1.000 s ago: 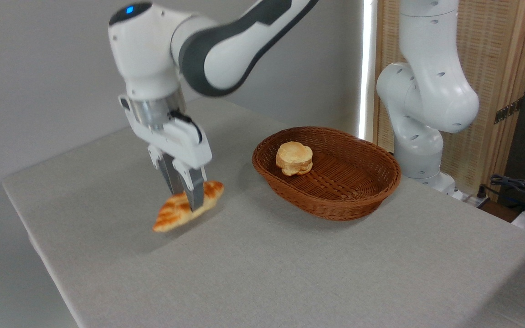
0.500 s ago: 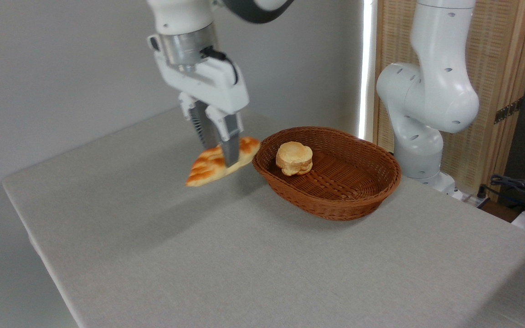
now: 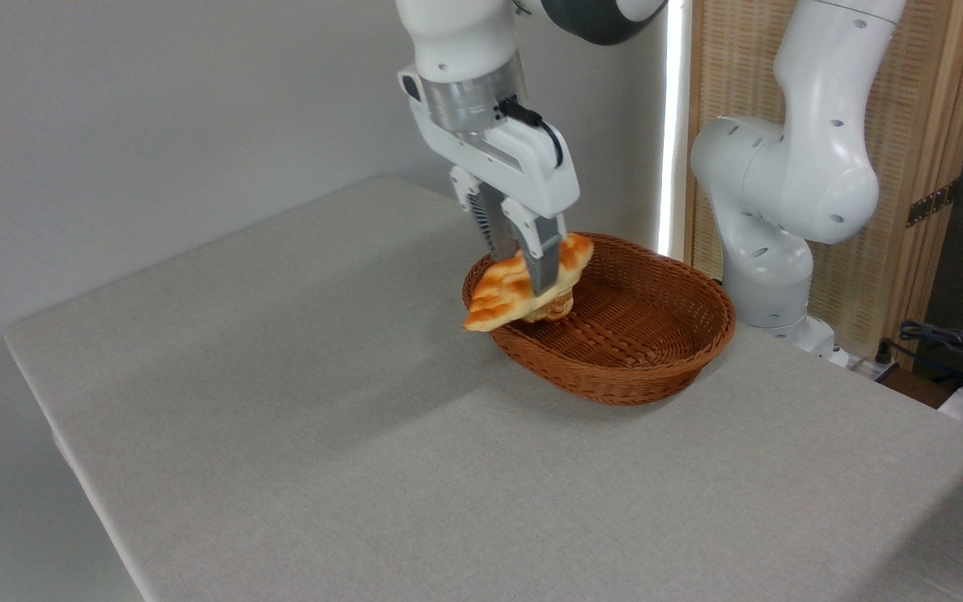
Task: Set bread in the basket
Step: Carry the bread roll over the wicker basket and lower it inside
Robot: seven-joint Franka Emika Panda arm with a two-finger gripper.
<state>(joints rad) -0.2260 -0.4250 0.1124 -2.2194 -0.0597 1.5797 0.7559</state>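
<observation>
The bread (image 3: 505, 294) is a golden-orange braided loaf, tilted with its left end lower. It hangs in the air above the left rim of the basket (image 3: 615, 380), a reddish-brown oval wicker basket at the table's back right. My gripper (image 3: 533, 276) is shut on the loaf's middle, fingers pointing down. The loaf's left tip sticks out past the rim; its right end is over the basket's inside.
A small pale round bun (image 3: 554, 308) lies in the basket, mostly hidden behind the loaf. The arm's white base (image 3: 770, 251) stands right behind the basket. The grey table (image 3: 281, 401) spreads to the left and front. Cables (image 3: 962, 351) lie at the far right.
The gripper has carried the bread up from just above the table and to the right, from the table's left part to over the basket's left rim.
</observation>
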